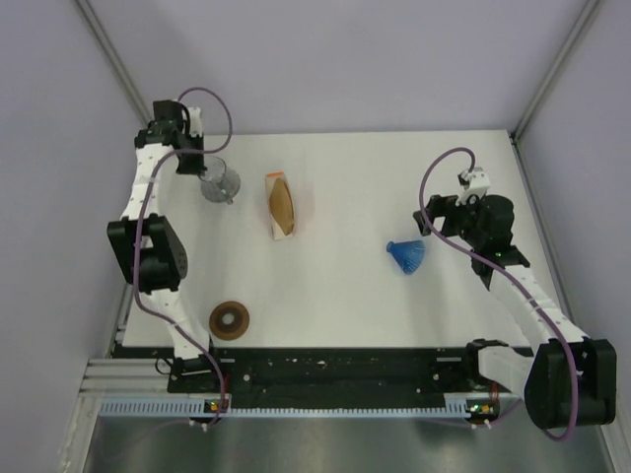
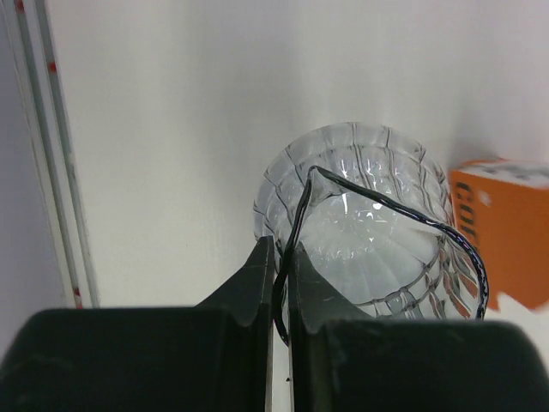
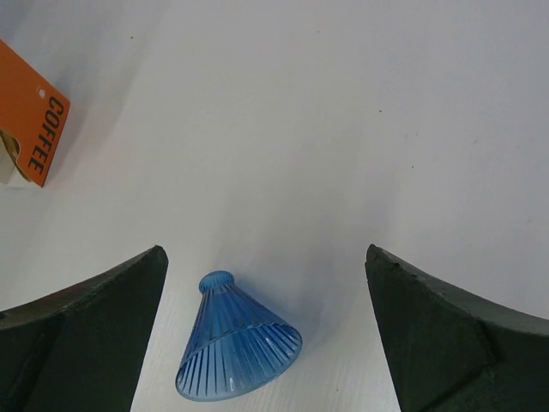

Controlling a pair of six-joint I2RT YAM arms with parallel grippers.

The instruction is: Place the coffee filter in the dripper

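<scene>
At the near edge of the bench (image 1: 345, 305), beside the left arm's base, a dark brown ring (image 1: 230, 320) lies flat.

Farther in on the right side, the dripper (image 1: 406, 256) lies tipped on its side on the bare bench. In the right wrist view its wide ribbed mouth faces the camera and its narrow end points away. The right gripper (image 3: 266, 251) hovers just beyond it, released. Its two dark fingers (image 3: 94, 326) are spread wide to either side of the blue cone and do not touch it.

Toward the middle of the bench, well apart from the dripper, an orange-and-white pack (image 1: 277, 177) lies flat. The brown filters (image 1: 282, 205) sit inside it and show through its upper face.

Left of the pack and near the far edge the left gripper holds a ribbed glass jug (image 2: 360, 232) off the bench, upright, with a thin dark rim. The left arm reaches out to it. The left gripper (image 2: 281, 249) is clenched on that rim, with the glass pinched between its nearly touching fingers. In the left wrist view the orange pack shows just to the jug's right.
</scene>
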